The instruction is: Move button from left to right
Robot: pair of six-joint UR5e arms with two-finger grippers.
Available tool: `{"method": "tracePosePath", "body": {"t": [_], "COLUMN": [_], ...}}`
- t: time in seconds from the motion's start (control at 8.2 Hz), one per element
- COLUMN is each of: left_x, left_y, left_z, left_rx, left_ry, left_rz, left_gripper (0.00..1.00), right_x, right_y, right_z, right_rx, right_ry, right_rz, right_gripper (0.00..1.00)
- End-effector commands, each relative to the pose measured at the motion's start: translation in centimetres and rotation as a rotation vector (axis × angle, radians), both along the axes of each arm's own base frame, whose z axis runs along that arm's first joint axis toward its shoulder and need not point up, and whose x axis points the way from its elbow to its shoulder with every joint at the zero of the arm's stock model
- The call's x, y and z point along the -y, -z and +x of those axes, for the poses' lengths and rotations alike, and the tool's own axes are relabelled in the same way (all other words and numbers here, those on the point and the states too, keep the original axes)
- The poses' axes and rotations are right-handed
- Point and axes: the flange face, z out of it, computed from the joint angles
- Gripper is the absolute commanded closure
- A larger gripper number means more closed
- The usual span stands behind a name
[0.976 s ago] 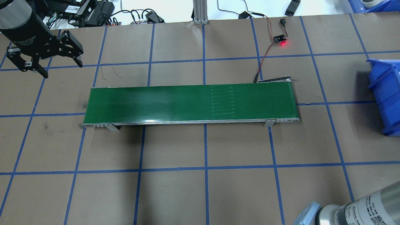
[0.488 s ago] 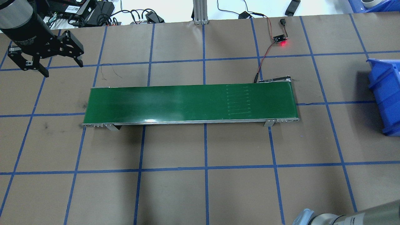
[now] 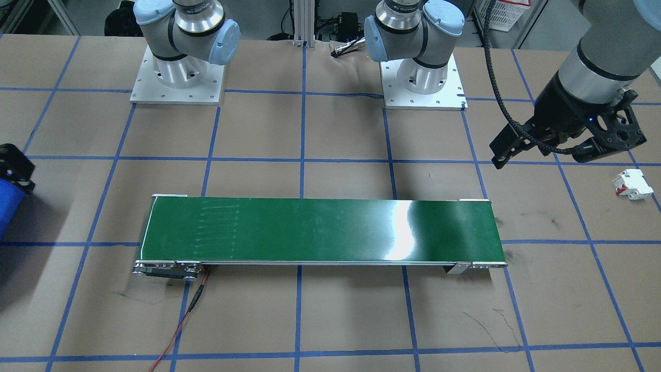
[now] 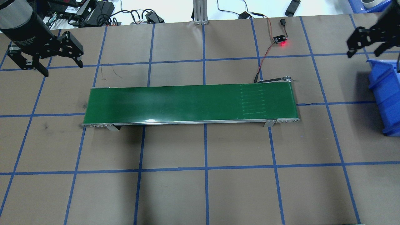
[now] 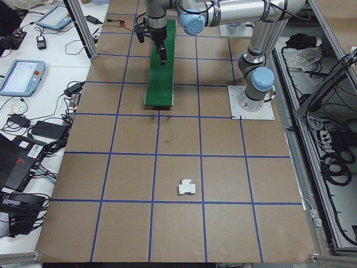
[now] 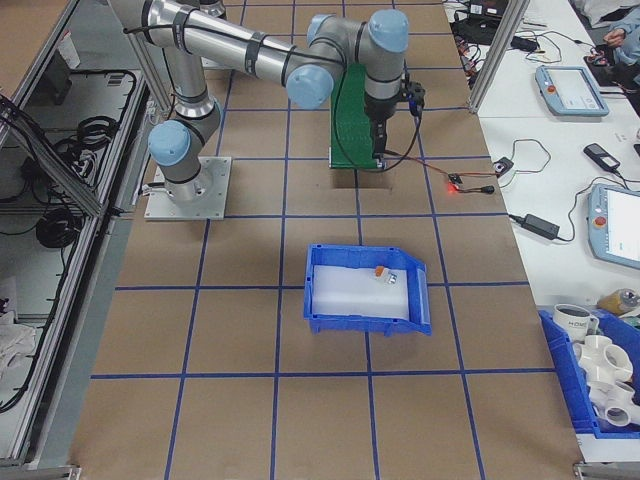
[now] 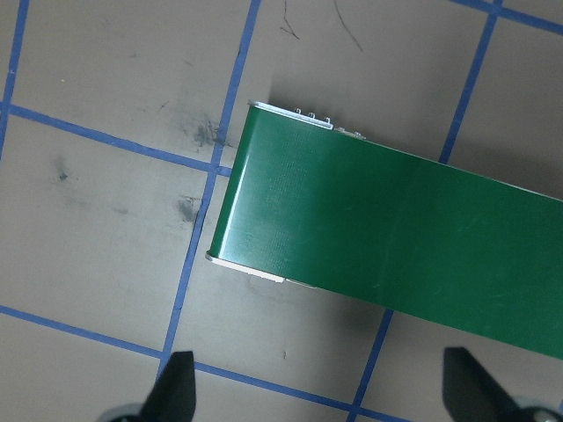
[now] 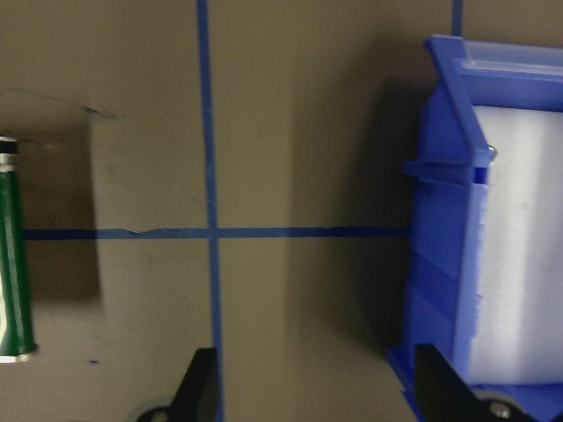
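Table [image 4: 200, 193] with conveyor [image 4: 190, 103], bin [image 6: 365, 290]

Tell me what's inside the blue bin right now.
The blue bin has a white lining, and one small part, the button, lies near its far wall, with an orange end and a pale body. Nothing else shows inside; the near front wall hides a strip of floor.

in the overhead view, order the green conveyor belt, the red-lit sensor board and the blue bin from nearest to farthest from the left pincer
From the left pincer, at the table's far left:
1. Green conveyor belt: its left end lies just right of and nearer the camera than the pincer.
2. Red-lit sensor board: far edge, right of centre.
3. Blue bin: right edge of the table.
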Motion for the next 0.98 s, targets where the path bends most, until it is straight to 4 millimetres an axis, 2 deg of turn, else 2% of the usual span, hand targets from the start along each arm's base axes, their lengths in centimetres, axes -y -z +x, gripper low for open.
{"method": "tracePosePath", "body": {"t": [0.0, 0.12, 0.24, 0.61, 0.85], "left_x": [0.1, 0.2, 0.2, 0.3, 0.3], "left_y": [-0.1, 0.0, 0.3, 0.2, 0.7], "left_z": [0.0, 0.1, 0.1, -0.4, -2.8], "left_rx": [0.002, 0.001, -0.003, -0.010, -0.014], "left_ry": [0.013, 0.012, 0.012, 0.015, 0.056], "left_rz": [-0.006, -0.003, 0.002, -0.001, 0.009], "left_gripper": [0.00, 0.00, 0.00, 0.00, 0.00], "right_x": [-1.2, -2.1, -2.4, -2.5, -2.5], "right_y": [-1.6, -1.2, -0.9, -0.7, -0.7], "right_z": [18.5, 23.8, 25.7, 25.7, 25.7], "right_rx": [0.056, 0.058, 0.061, 0.055, 0.055], "right_ry": [0.072, 0.082, 0.082, 0.065, 0.065], "right_rz": [-0.039, -0.043, -0.048, -0.038, -0.038], "right_gripper": [0.17, 0.14, 0.05, 0.00, 0.00]}}
